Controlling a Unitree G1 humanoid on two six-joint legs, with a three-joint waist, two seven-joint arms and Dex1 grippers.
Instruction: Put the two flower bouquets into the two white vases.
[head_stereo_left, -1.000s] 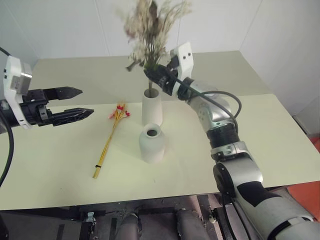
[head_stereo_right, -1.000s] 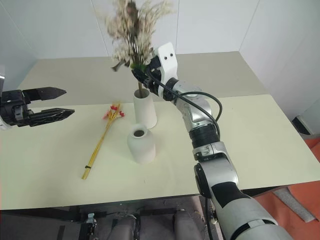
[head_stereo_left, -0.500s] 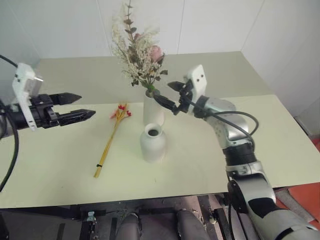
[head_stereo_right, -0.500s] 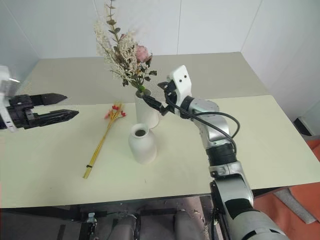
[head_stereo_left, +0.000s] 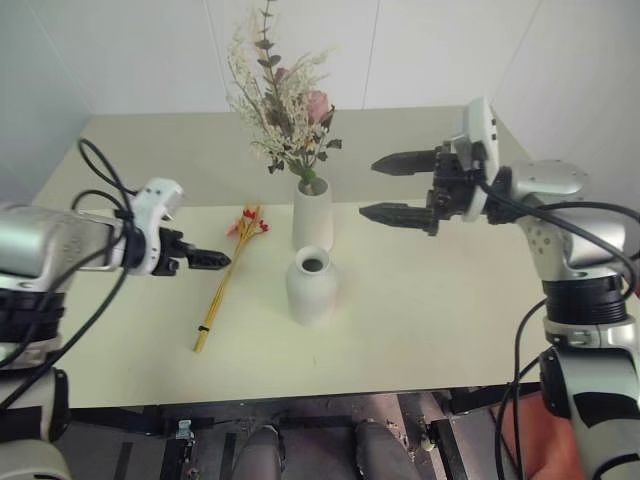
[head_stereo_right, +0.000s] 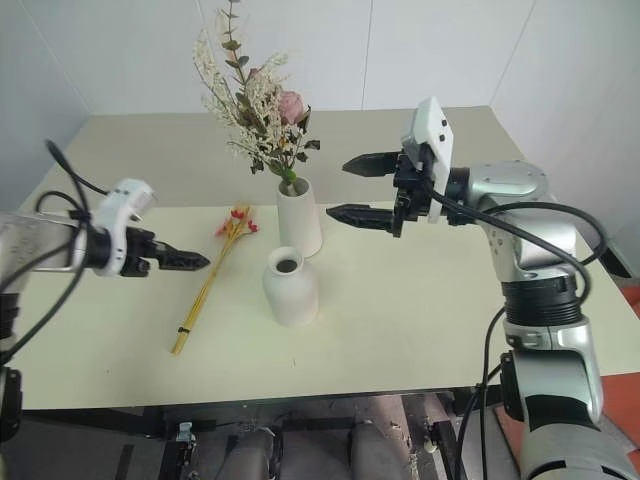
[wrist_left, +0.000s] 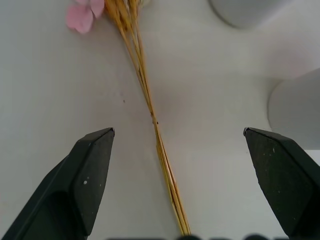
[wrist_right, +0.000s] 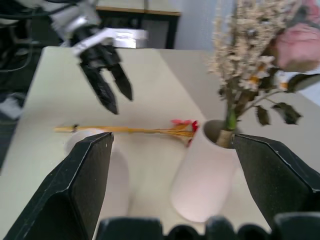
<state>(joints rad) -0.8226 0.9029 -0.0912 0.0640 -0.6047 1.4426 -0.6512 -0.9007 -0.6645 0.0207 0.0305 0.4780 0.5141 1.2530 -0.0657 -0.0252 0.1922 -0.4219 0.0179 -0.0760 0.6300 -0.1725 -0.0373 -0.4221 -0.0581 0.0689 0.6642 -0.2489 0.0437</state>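
Bushy bouquet (head_stereo_left: 285, 110) of cream sprigs, green leaves and a pink rose: stands upright with its stems in the mouth of the taller white vase (head_stereo_left: 311, 215), which rests on the desk (head_stereo_left: 450, 300). The right hand (head_stereo_left: 388, 187) is level with the vase mouth and well to its right, pointing toward it; its two black fingers (head_stereo_left: 405, 160) are spread wide, one above the other, and hold nothing.

Slim yellow-stalked bundle (head_stereo_left: 226, 278): lies flat on the desk, its red-pink blooms (head_stereo_left: 248, 222) just left of the taller vase, its stalks running back toward the desk's near edge. The left hand (head_stereo_left: 212, 261) hovers just beside the middle of the stalks, on their left, angled downward. In the left wrist view its fingers (wrist_left: 87, 175) are spread far apart, with the stalks (wrist_left: 150, 110) passing between them on the desk below, untouched.

Shorter rounded vase (head_stereo_left: 311, 286): stands empty directly in front of the taller one, with a clear gap between them, to the right of the stalks and the left hand.
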